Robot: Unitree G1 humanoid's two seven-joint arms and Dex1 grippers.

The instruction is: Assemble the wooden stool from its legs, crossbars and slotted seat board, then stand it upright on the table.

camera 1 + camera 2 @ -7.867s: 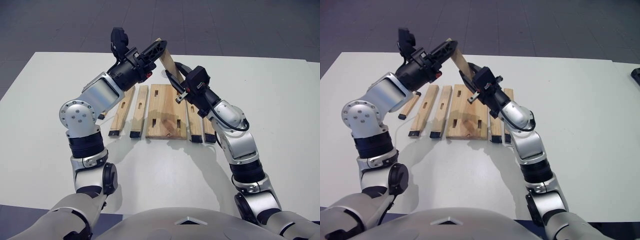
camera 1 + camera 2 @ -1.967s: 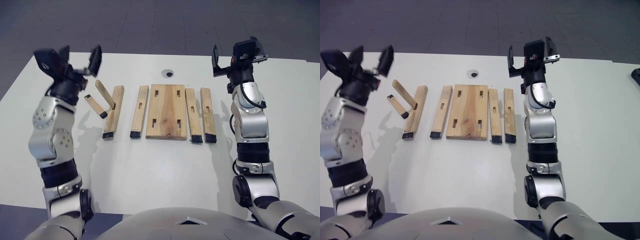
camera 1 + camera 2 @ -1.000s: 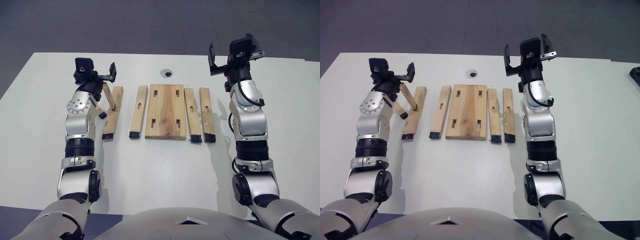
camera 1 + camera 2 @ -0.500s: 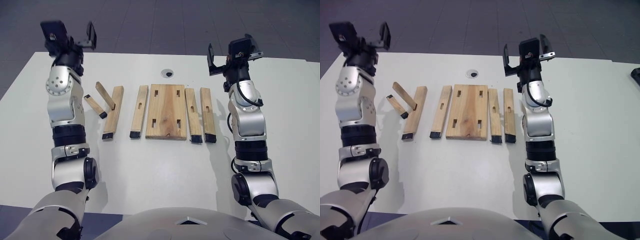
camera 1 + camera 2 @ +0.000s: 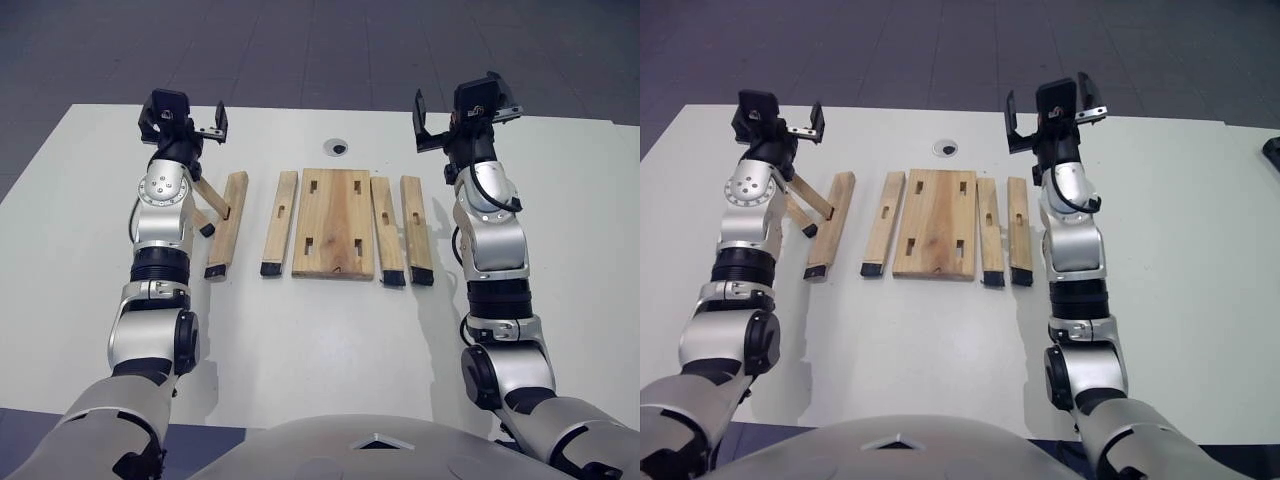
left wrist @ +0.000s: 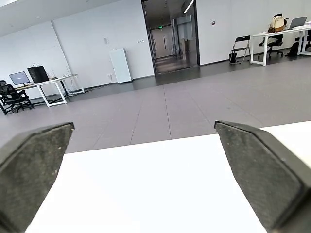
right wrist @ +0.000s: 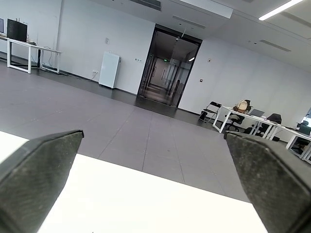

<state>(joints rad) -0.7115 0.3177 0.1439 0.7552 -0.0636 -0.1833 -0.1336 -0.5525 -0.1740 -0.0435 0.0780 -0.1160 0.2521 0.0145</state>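
While left gripper (image 5: 188,120) and right gripper (image 5: 462,112) gape empty, pale slotted seat board (image 5: 333,215) lies flat between black-tipped legs (image 5: 278,222).

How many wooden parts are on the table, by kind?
seat board: 1
legs: 4
crossbars: 2, one partly behind the left arm
Total: 7

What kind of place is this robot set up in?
Likely an open-plan office or lab: a grey tiled floor, desks with monitors and office chairs along white walls, and a dark doorway. The robot works at a white table.
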